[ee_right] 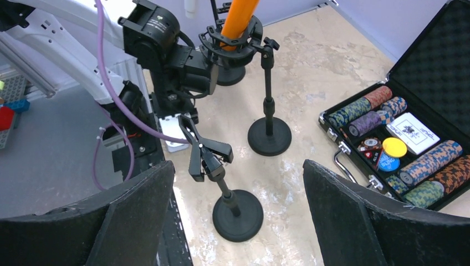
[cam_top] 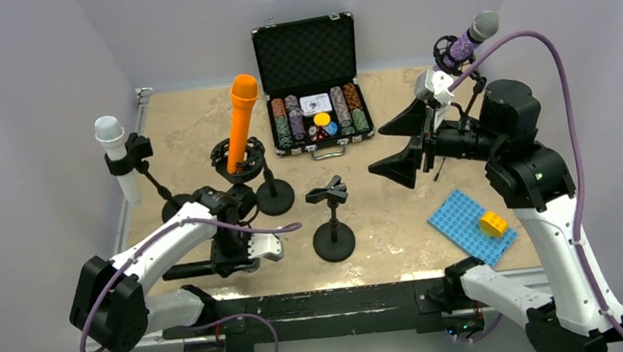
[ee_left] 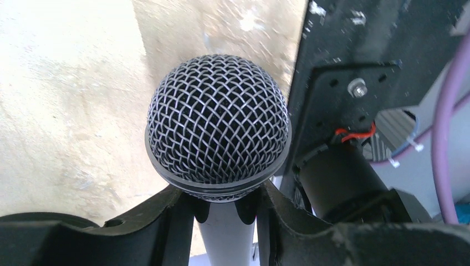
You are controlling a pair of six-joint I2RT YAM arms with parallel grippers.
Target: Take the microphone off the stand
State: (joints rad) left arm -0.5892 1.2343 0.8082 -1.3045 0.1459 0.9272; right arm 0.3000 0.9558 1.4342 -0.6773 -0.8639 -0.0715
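Note:
My left gripper [ee_left: 221,221] is shut on a microphone [ee_left: 218,133] with a grey mesh head and a black handle, gripping the handle just below the head. In the top view the left gripper [cam_top: 248,254] holds it low over the table's front left, where the microphone's handle sticks out to the left. A black stand [cam_top: 332,226] with an empty clip is just right of it and also shows in the right wrist view [ee_right: 224,188]. My right gripper [cam_top: 380,148] is open and empty, raised to the stand's right, and also shows in its wrist view [ee_right: 238,172].
A white microphone [cam_top: 114,149] sits in a stand at the left. An orange one [cam_top: 242,118] sits in a shock mount, a purple one [cam_top: 467,42] at the back right. An open case of poker chips [cam_top: 314,88] is at the back. A blue baseplate [cam_top: 470,225] carries a yellow brick [cam_top: 494,223].

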